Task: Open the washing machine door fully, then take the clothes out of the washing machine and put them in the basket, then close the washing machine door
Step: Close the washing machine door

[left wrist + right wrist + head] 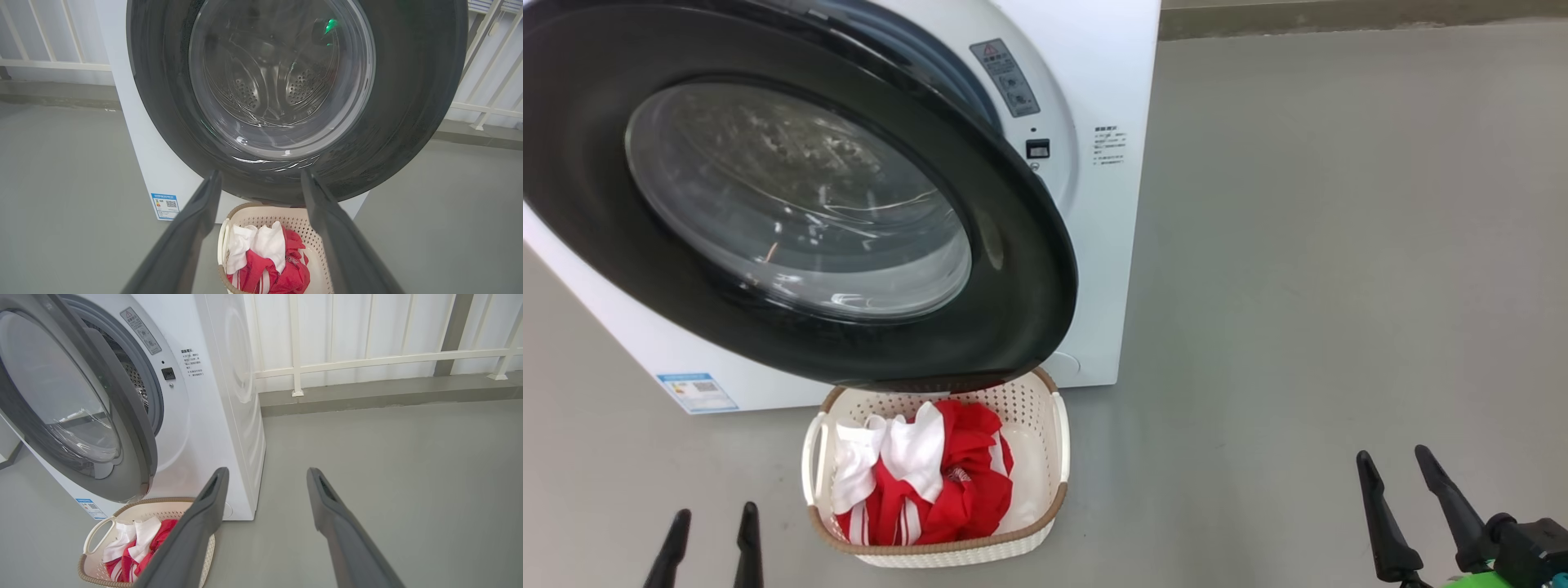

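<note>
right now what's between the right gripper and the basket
Bare grey floor lies between the right gripper and the basket, as the head view shows.

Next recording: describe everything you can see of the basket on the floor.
The small cream-white perforated plastic basket is a rounded rectangle with a brown woven-look rim and loop handles at its sides. It stands upright on the grey floor before the white front-loading washing machine, its far end under the lower edge of the open black-rimmed round glass door. Crumpled red and white clothes lie inside it.
</note>
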Robot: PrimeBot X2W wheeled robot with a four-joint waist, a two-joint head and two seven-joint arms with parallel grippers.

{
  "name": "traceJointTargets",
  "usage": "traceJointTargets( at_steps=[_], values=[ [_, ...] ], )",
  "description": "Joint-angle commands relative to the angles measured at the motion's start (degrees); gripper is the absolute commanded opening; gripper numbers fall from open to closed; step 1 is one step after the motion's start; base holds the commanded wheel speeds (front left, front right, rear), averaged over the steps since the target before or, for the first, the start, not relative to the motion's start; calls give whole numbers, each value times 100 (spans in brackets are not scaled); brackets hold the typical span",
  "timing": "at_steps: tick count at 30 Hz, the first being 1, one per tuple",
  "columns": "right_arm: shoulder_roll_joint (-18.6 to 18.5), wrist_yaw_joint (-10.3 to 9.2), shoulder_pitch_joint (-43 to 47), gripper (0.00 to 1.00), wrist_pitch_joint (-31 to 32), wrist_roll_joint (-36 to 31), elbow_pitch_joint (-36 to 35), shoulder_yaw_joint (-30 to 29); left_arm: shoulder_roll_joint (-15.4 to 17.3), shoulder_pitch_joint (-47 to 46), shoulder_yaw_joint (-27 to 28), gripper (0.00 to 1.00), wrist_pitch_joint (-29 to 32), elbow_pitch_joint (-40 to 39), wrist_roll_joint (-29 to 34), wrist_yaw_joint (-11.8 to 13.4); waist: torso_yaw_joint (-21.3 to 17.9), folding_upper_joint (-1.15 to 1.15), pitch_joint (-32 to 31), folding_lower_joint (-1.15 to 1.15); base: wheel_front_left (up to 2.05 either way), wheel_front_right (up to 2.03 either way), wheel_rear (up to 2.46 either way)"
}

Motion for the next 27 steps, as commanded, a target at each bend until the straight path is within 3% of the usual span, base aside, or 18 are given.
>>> traceJointTargets(
  at_steps=[1,2,3,27],
  values=[
    [-93,29,-119,37,-37,71,-141,148,27,-188,176,100,-46,-154,5,-32,31,0,16,0,0,0,0],
    [-88,29,-144,26,-37,92,-153,175,17,-203,142,100,-46,-153,6,-32,66,0,34,0,0,0,0],
    [-86,29,-174,0,-37,105,-162,223,8,-219,107,100,-46,-148,11,-32,100,0,51,0,0,0,0],
    [-222,29,-2278,0,-37,455,306,1806,-257,-512,-530,100,-46,-75,-135,-32,1382,0,391,0,0,0,0]
  ],
)
